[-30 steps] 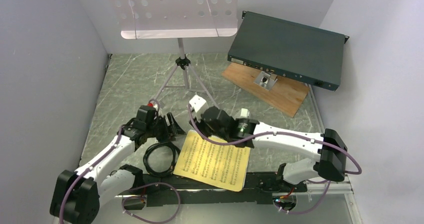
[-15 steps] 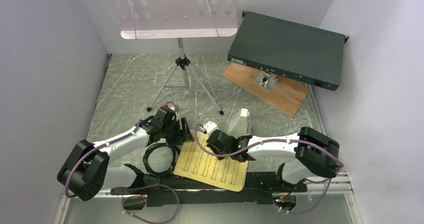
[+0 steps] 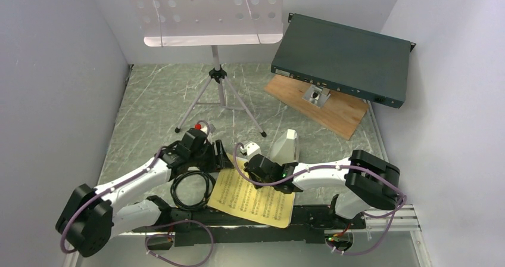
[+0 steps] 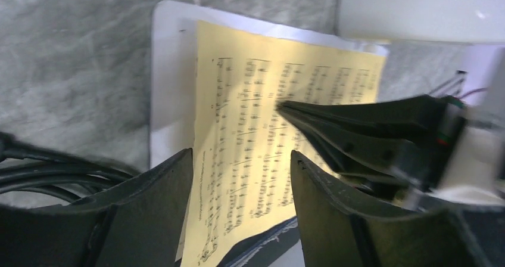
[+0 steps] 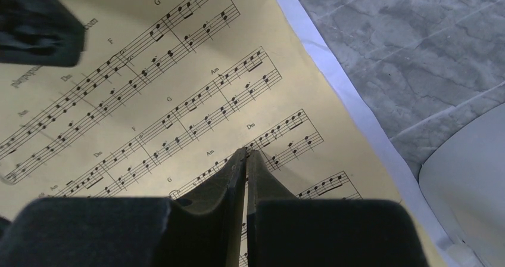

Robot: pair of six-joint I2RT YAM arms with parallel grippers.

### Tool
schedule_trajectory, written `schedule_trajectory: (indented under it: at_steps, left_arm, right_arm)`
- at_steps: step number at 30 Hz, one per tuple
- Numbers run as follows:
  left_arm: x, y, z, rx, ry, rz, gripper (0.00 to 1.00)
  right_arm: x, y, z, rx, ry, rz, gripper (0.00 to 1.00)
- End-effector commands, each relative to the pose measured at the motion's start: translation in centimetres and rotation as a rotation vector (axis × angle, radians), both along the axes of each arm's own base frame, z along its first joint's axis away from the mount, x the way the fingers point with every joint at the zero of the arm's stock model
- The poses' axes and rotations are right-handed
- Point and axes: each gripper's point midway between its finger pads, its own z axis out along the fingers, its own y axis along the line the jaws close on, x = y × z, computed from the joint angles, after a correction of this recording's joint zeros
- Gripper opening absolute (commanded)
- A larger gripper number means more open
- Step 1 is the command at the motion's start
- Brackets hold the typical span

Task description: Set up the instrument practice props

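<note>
The yellow sheet-music page [image 3: 253, 198] lies flat near the arm bases on top of a white page [image 4: 170, 70]. My left gripper [image 3: 221, 155] is open at the sheet's far left corner, and the yellow page [image 4: 262, 100] shows between its jaws [image 4: 241, 160]. My right gripper [image 3: 253, 174] is shut and empty, its tips [image 5: 246, 152] touching the yellow page [image 5: 149, 88]. The white pyramid metronome [image 3: 287, 145] stands just behind the sheet. It also shows in the right wrist view [image 5: 470, 183]. The pale grey perforated music stand [image 3: 211, 11] stands on its silver tripod [image 3: 218, 94] at the back.
A coiled black cable [image 3: 190, 189] lies left of the sheet, under the left arm. A dark-green flat metal box [image 3: 345, 58] rests tilted on a wooden board [image 3: 333, 109] at the back right. White walls close in the left, back and right.
Over the last second my right gripper came down onto the sheet. My left gripper moved right to the sheet's corner and is still moving.
</note>
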Motion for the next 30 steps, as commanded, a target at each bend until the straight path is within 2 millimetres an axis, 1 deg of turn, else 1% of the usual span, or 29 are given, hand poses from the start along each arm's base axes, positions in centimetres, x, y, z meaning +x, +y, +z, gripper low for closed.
schedule_trajectory:
  at_steps: [1, 4, 6, 10, 14, 17, 20, 21, 22, 23, 25, 26, 27, 28, 29, 30]
  left_arm:
    - [0.0, -2.0, 3.4, -0.160, -0.038, -0.003, 0.64]
    - [-0.1, -2.5, 4.3, -0.193, -0.042, -0.016, 0.63]
    - [0.0, -2.3, 4.3, -0.179, -0.053, -0.015, 0.61]
    - [0.2, -0.9, 2.4, -0.067, -0.044, 0.006, 0.61]
    - [0.1, -1.1, 0.6, -0.046, -0.011, -0.025, 0.61]
    - [0.1, -1.3, -0.2, -0.044, -0.001, -0.032, 0.53]
    - [0.3, -1.3, -0.1, -0.035, -0.029, -0.046, 0.43]
    - [0.6, -1.3, 0.3, -0.028, -0.054, -0.055, 0.37]
    - [0.7, -1.0, 0.7, -0.006, -0.074, -0.068, 0.29]
    - [1.2, -0.8, 1.5, 0.009, -0.112, -0.076, 0.22]
    - [1.6, -0.2, 2.9, 0.050, -0.172, -0.105, 0.14]
    - [1.7, -0.2, 4.1, 0.053, -0.210, -0.137, 0.11]
    - [1.7, -0.2, 5.2, 0.062, -0.246, -0.176, 0.09]
    - [1.7, -0.1, 6.5, 0.073, -0.278, -0.207, 0.07]
    - [1.7, 0.0, 8.1, 0.085, -0.320, -0.253, 0.02]
    - [1.6, 0.1, 9.7, 0.094, -0.361, -0.303, 0.00]
  right_arm:
    - [-0.5, -0.7, -1.1, -0.022, 0.026, -0.015, 0.07]
    - [-0.4, -0.5, -0.8, -0.008, 0.023, -0.013, 0.07]
    - [-0.5, -0.5, -0.9, -0.008, 0.026, -0.012, 0.06]
    - [-0.5, -0.3, -0.7, 0.004, 0.028, -0.009, 0.06]
    - [-0.5, 0.0, -0.3, 0.024, 0.025, -0.007, 0.05]
    - [-0.5, 0.2, 0.0, 0.038, 0.023, -0.009, 0.05]
    - [-0.5, 0.2, 0.3, 0.043, 0.020, -0.007, 0.04]
    - [-0.4, 0.1, 0.6, 0.041, 0.015, -0.010, 0.04]
    - [-0.3, 0.0, 0.9, 0.041, 0.009, -0.013, 0.04]
    - [-0.2, 0.0, 1.4, 0.046, 0.000, -0.011, 0.04]
    - [-0.1, 0.1, 2.9, 0.064, -0.022, 0.002, 0.07]
    - [0.0, 0.1, 3.9, 0.067, -0.036, 0.014, 0.11]
    - [0.1, 0.3, 5.2, 0.070, -0.055, 0.034, 0.16]
    - [0.4, 0.9, 7.6, 0.095, -0.086, 0.059, 0.22]
    - [0.4, 1.1, 9.4, 0.102, -0.110, 0.095, 0.29]
    - [0.3, 1.4, 11.4, 0.111, -0.135, 0.132, 0.36]
